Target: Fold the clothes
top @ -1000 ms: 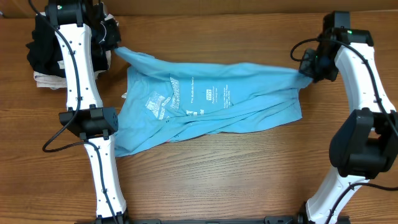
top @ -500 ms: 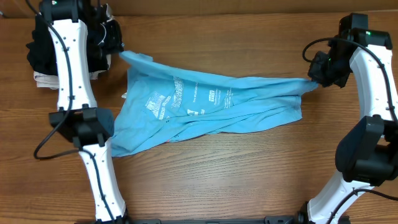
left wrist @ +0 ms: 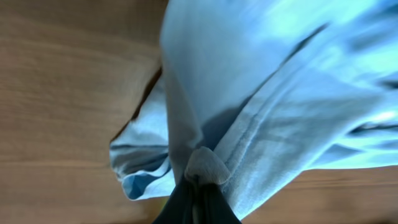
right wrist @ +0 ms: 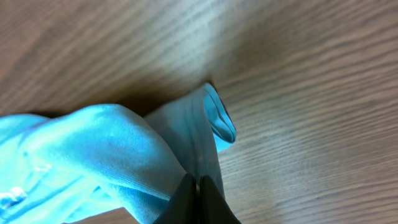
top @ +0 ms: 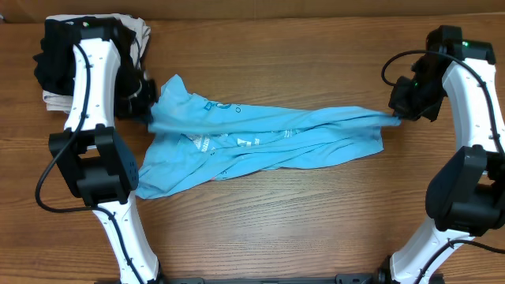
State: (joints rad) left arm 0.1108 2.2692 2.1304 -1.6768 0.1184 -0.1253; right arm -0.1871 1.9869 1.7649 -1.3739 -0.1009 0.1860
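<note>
The light sky-blue T-shirt (top: 260, 140) stretches across the middle of the wooden table, bunched into long creases, with small white print showing near its left half. My left gripper (top: 148, 117) is shut on its left end, and the cloth (left wrist: 261, 93) hangs pinched between the dark fingers (left wrist: 199, 199). My right gripper (top: 397, 113) is shut on the right end, where a thin fold of cloth (right wrist: 205, 149) runs into the closed jaws. The shirt hangs slack between the two grippers.
A black garment (top: 55, 63) lies on a beige folded one (top: 59, 101) at the table's far left corner, right behind my left arm (top: 91, 71). The table's back edge runs along the top of the overhead view.
My left gripper has moved toward the front with the shirt's left end, folding the upper edge over. The right gripper has shifted slightly toward the front, and the shirt is drawn into a narrower band.
</note>
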